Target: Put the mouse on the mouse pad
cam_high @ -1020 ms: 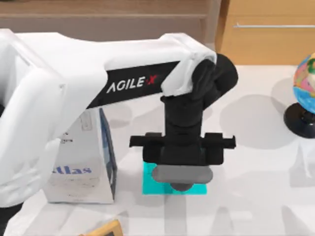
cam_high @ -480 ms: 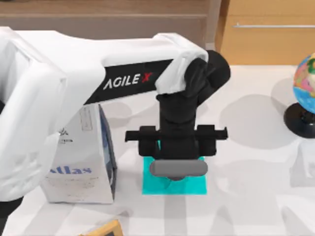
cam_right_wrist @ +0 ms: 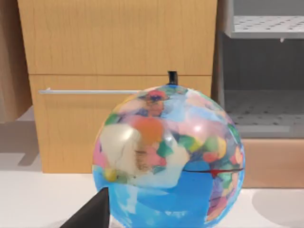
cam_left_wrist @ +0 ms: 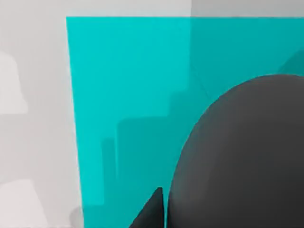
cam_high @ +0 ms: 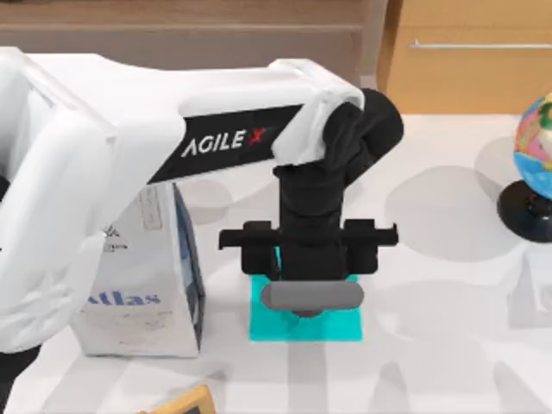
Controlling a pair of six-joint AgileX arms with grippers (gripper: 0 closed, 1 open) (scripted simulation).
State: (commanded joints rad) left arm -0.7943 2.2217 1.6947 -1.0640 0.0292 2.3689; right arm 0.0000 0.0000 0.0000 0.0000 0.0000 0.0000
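The bright cyan mouse pad (cam_high: 345,324) lies flat in the middle of the table, next to the white bag. My left gripper (cam_high: 309,304) points straight down over it. In the left wrist view the dark grey, rounded mouse (cam_left_wrist: 242,156) sits close over the mouse pad (cam_left_wrist: 123,85), with one dark fingertip (cam_left_wrist: 151,213) tight against its side. From above the mouse is partly hidden under the gripper. Whether the mouse touches the pad I cannot tell. A dark part of my right gripper (cam_right_wrist: 92,213) shows before the globe, at the table's right.
A white "Atlas" bag (cam_high: 142,285) stands left of the pad. The colourful globe (cam_high: 535,164) on a black base stands at the right edge. A yellow object (cam_high: 185,404) pokes in at the front. Wooden cabinets (cam_right_wrist: 118,47) line the back.
Over the first half second my left gripper shifted slightly left and toward the back above the pad. Since then it has held still.
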